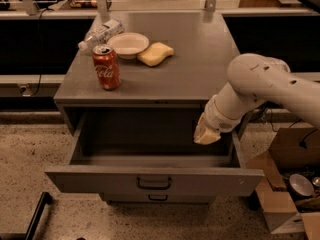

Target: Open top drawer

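The top drawer (100, 180) of the grey metal cabinet stands pulled far out, showing its deep grey tray, which holds nothing I can see. Its small dark bar handle (154, 183) sits at the middle of the front panel. A narrower drawer front (158, 198) below it is shut. My gripper (206, 135) hangs on the white arm above the tray's right rear part, well behind the handle and apart from it. Its cream fingers point down and hold nothing.
On the cabinet top (200, 64) stand a red cola can (106, 67), a white bowl (128, 45), a yellow sponge (155, 54) and a lying plastic bottle (100, 34). Cardboard boxes (285, 189) with clutter stand on the floor at the right. A dark bar (36, 215) lies at lower left.
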You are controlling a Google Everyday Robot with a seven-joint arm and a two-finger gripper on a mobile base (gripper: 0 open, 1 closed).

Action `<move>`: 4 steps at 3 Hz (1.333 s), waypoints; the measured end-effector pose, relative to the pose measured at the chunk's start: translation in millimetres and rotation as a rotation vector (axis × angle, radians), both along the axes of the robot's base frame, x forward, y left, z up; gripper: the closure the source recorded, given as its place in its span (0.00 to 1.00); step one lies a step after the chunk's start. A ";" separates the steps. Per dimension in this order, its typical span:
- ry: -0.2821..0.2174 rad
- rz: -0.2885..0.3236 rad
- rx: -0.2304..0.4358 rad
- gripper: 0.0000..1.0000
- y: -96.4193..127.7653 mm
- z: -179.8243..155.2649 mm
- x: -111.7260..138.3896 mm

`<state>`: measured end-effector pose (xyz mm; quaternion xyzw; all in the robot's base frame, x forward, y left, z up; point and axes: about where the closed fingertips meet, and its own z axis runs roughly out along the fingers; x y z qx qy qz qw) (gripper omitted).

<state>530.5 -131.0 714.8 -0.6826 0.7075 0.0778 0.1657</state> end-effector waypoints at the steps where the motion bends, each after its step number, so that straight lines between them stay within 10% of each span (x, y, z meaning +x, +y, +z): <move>1: 0.058 -0.003 -0.007 0.70 9.4 -37.8 -2.3; 4: 0.231 0.079 0.017 0.68 41.4 -95.6 -61.8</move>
